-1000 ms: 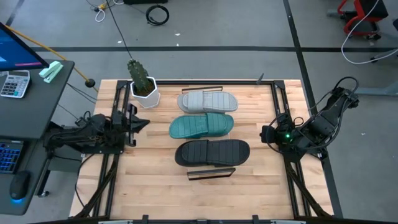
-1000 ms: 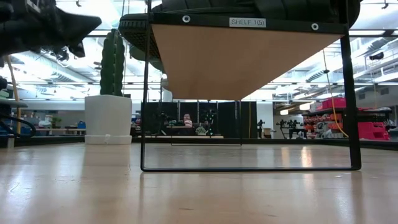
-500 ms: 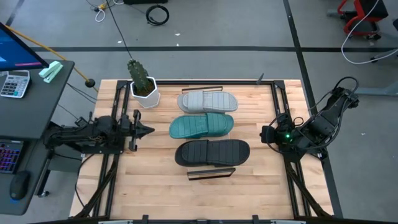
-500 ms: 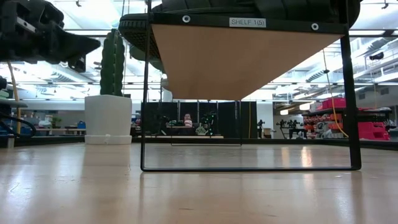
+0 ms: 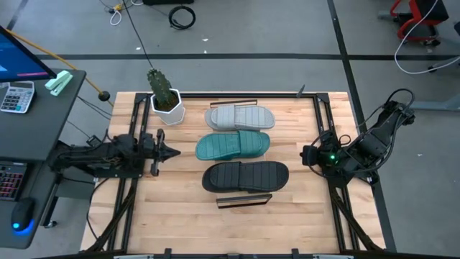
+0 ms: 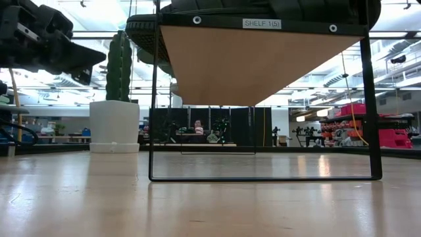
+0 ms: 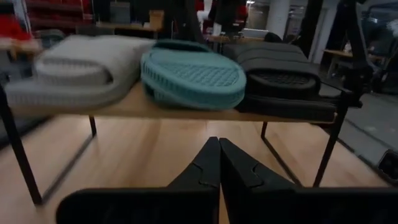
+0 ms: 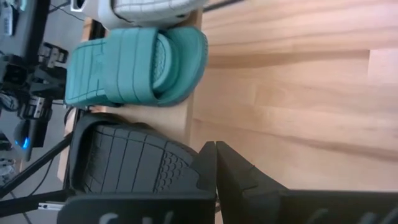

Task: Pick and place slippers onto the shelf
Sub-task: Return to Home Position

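The three slippers lie side by side, soles down, on the shelf (image 5: 215,162), a light-wood board on thin dark rails standing on the table. The light grey slipper (image 5: 239,116) is farthest. The teal slipper (image 5: 233,145) is in the middle and the black slipper (image 5: 245,176) nearest. The left wrist view shows the grey slipper (image 7: 81,68), teal slipper (image 7: 193,76) and black slipper (image 7: 283,78) end on. My left gripper (image 5: 175,152) is shut and hovers left of the shelf, pointing at it. My right gripper (image 5: 305,155) is shut, right of the shelf, by the black slipper (image 8: 124,162).
A cactus in a white pot (image 5: 165,101) stands at the table's far left, beside the shelf's far end; it also shows as the pot (image 6: 114,125) in the low view. Dark frame rails (image 5: 325,129) run along the table's left and right sides. Bare slatted tabletop (image 5: 187,223) lies near the front edge.
My left gripper has swung a little toward the table's near edge and come down slightly, now pointing level at the shelf. The slippers and the right arm have stayed still.
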`<action>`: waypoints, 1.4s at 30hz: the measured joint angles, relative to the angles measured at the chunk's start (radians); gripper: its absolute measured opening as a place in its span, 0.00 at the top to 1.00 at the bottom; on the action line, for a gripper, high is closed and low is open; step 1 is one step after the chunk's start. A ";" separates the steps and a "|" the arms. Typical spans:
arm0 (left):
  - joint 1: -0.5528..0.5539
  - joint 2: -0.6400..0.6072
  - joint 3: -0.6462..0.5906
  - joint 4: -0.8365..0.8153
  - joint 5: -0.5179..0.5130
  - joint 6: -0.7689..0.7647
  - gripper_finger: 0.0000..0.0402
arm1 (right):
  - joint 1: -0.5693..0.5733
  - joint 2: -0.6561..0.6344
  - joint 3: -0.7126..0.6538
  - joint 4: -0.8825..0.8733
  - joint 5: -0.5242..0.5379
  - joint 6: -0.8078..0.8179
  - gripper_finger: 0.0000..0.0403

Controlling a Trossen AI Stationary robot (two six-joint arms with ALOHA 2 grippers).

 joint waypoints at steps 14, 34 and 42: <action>0.000 0.041 -0.001 0.007 0.002 -0.141 0.96 | 0.069 -0.105 -0.212 0.242 0.111 -0.097 1.00; 0.000 0.041 -0.002 0.072 0.004 -0.140 0.92 | 0.232 -0.529 -0.638 0.490 0.380 -0.381 1.00; 0.000 0.041 -0.002 0.074 0.002 -0.140 0.95 | 0.266 -0.699 -0.730 0.546 0.423 -0.482 1.00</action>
